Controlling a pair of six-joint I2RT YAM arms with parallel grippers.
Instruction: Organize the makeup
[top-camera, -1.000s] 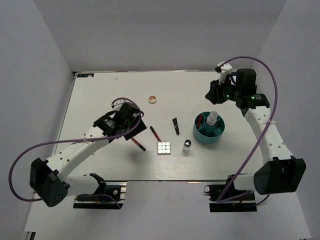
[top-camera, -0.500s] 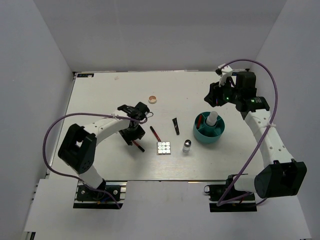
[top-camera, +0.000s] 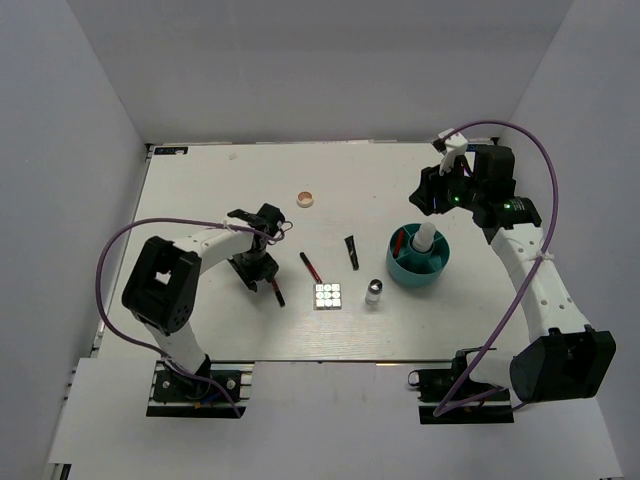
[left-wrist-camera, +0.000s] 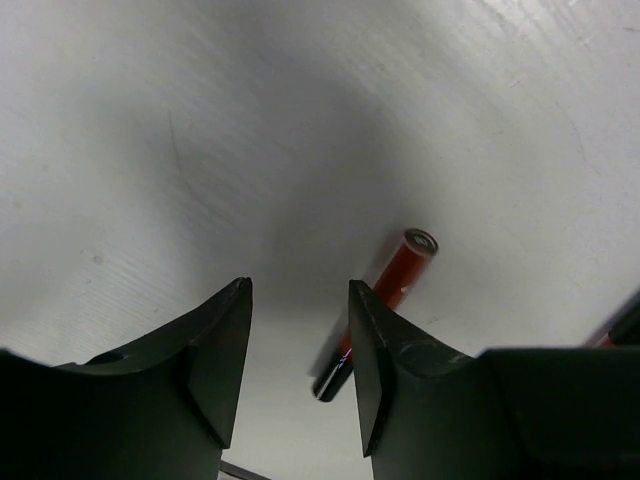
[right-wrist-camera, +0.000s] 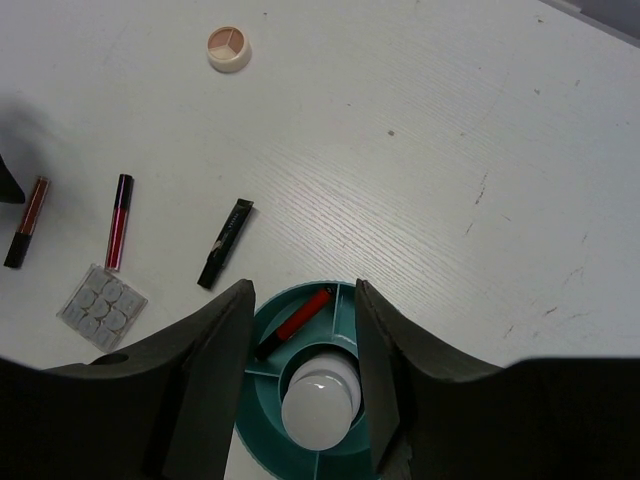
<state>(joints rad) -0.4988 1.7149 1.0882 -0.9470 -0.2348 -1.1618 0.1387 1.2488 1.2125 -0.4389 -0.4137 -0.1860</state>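
Note:
A red-and-black pencil (left-wrist-camera: 386, 294) lies on the white table, its black end between my left gripper's open fingers and the rest beside the right one. My left gripper (top-camera: 255, 274) is low over this pencil (top-camera: 277, 292) and empty. My right gripper (right-wrist-camera: 302, 370) is open and empty, high above the teal tub (right-wrist-camera: 345, 289). The tub holds a white bottle (right-wrist-camera: 320, 405) in its centre and a red pencil (right-wrist-camera: 298, 320) in one outer compartment. Loose on the table are a second pencil (top-camera: 312, 266), a black tube (top-camera: 352, 252), a square palette (top-camera: 327, 295), a silver-capped vial (top-camera: 373, 293) and a peach compact (top-camera: 306, 199).
The teal tub (top-camera: 418, 258) stands right of centre on the table. The loose items lie in a band across the middle, between the two arms. Grey walls close in the table on three sides.
My left arm has folded in and its gripper has come down to the table at the left pencil. The right arm has barely moved.

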